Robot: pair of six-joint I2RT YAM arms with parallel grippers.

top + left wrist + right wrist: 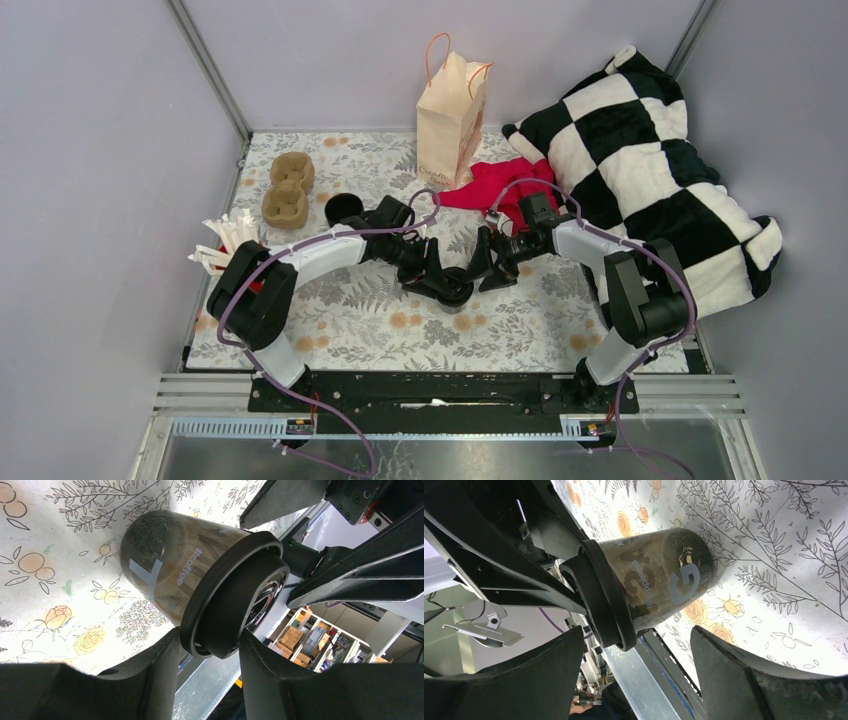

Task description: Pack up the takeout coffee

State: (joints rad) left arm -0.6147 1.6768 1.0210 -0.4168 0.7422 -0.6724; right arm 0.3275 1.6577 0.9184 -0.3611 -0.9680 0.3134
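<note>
The takeout coffee (455,285) is a small see-through brownish cup with a black lid, standing on the floral mat between my two grippers. In the left wrist view the cup (170,565) has its lid pinched between the fingers of my left gripper (210,640), which is shut on it. My left gripper (438,272) reaches it from the left. My right gripper (490,265) stands at the cup's right side. In the right wrist view the cup (664,575) lies ahead of my right gripper (636,630), which is open wide with both fingers apart from the cup.
A paper bag (452,115) stands upright at the back centre. A brown cardboard cup tray (288,188) and a round black object (344,208) lie back left, white straws (225,240) at the left edge. A red cloth (500,185) and checkered pillow (640,160) fill the right.
</note>
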